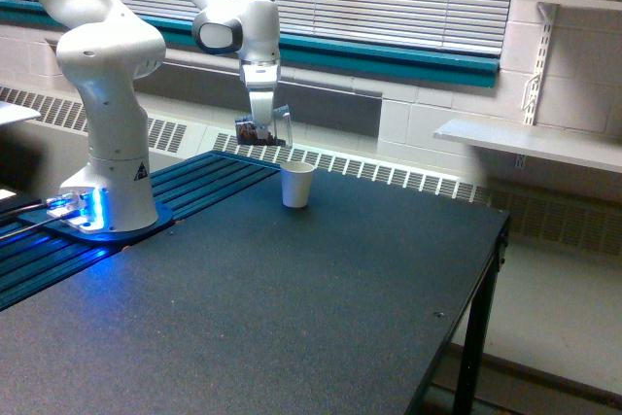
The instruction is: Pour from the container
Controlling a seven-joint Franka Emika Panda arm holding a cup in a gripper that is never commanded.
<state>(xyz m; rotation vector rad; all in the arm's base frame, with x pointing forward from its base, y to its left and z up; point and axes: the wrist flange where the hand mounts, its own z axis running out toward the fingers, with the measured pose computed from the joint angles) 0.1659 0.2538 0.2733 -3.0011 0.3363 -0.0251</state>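
Near to far: bare dark counter point(292, 318), then the white paper cup point(297, 185) upright at the counter's far edge, then my pincer point(260, 123) clamped on the container point(262, 129), held in the air above and slightly left of that cup, brown pieces visible inside. Step in hand, as I judge it: pre-pour. Next move needs the container's mouth over the white cup, then tilting; nothing stands between.

Hand point(262, 129) fingers too small
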